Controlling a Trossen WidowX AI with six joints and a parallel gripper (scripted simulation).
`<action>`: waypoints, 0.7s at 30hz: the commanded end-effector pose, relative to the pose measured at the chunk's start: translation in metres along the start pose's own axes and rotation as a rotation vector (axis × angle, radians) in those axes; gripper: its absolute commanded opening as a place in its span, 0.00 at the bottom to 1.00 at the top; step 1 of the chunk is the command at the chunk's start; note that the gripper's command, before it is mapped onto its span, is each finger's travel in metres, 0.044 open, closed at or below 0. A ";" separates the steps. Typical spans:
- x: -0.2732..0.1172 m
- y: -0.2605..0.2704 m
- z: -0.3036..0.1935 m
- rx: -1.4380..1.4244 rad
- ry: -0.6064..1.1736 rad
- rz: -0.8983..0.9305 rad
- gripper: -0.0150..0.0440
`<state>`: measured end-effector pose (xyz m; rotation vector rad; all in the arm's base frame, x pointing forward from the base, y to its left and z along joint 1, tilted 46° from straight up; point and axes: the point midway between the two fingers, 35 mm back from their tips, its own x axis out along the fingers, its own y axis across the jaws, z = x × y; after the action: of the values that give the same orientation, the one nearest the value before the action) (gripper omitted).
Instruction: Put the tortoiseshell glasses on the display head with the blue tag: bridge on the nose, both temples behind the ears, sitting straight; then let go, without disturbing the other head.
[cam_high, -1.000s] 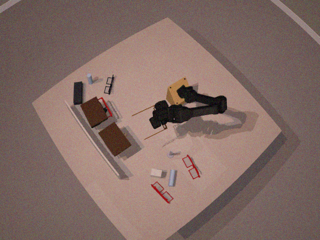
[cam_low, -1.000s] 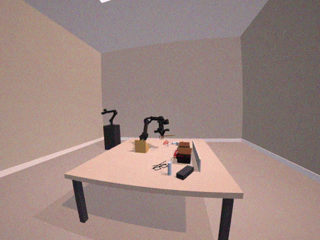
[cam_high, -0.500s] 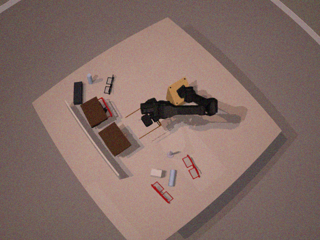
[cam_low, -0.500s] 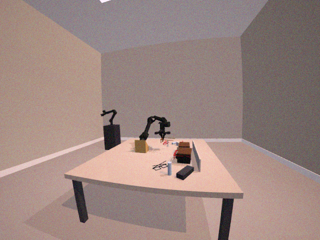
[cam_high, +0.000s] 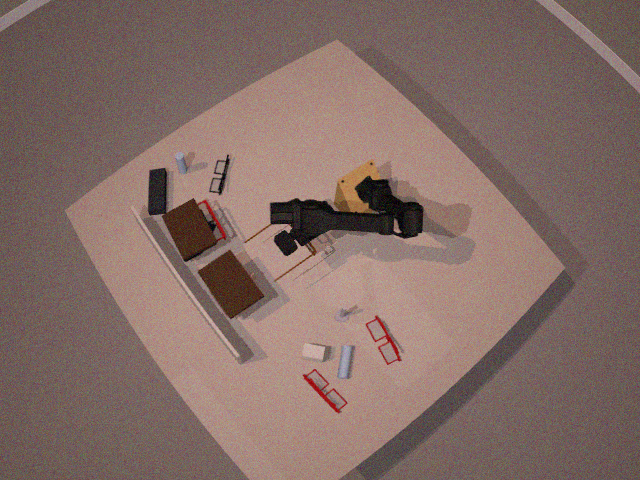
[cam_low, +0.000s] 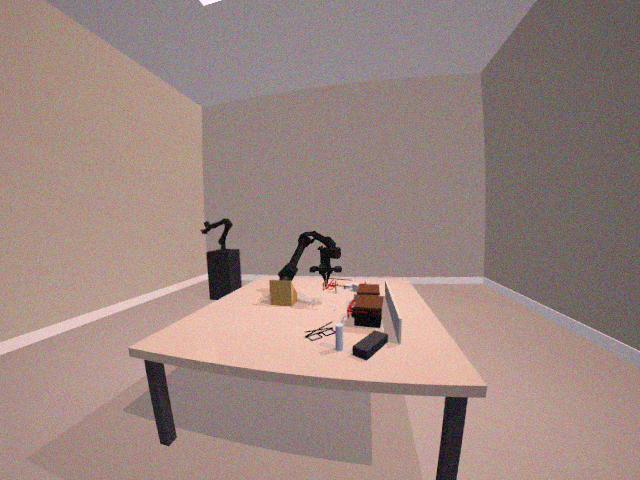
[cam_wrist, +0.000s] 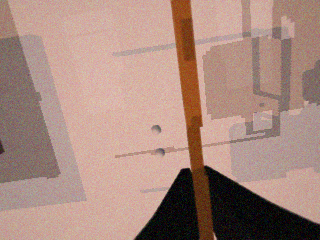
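Observation:
My gripper (cam_low: 326, 282) (cam_wrist: 194, 175) is shut on the brown tortoiseshell glasses (cam_high: 294, 267) (cam_wrist: 187, 75), on the frame's front near the middle. In the top view the arm hides the fingertips. The glasses hang above the table, with both temples reaching toward the display heads and short of them. The bare dark brown head (cam_high: 231, 284) (cam_low: 368, 289) stands nearest the temples. The other head (cam_high: 189, 229) (cam_low: 369, 303) wears red glasses (cam_high: 212, 217) (cam_low: 349, 310). No blue tag can be made out. In the wrist view only a dark bit of a head shows at the left edge.
A long upright panel (cam_high: 183, 283) (cam_low: 392, 312) stands behind both heads. Black glasses (cam_high: 224, 178), a pale cylinder (cam_high: 181, 162) (cam_low: 339, 337) and a black box (cam_high: 157, 191) (cam_low: 370, 345) lie beyond the red-glasses head. Two red glasses, a cream box (cam_high: 314, 351) and another cylinder (cam_high: 345, 361) lie opposite.

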<state>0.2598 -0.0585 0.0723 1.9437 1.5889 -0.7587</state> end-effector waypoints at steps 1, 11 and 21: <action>0.004 -0.001 0.000 0.003 0.011 0.040 0.25; 0.016 -0.002 0.004 0.002 0.007 0.093 0.25; 0.027 -0.004 0.001 0.002 0.005 0.021 0.25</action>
<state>0.2591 -0.0419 0.0553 1.9694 1.5521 -0.7323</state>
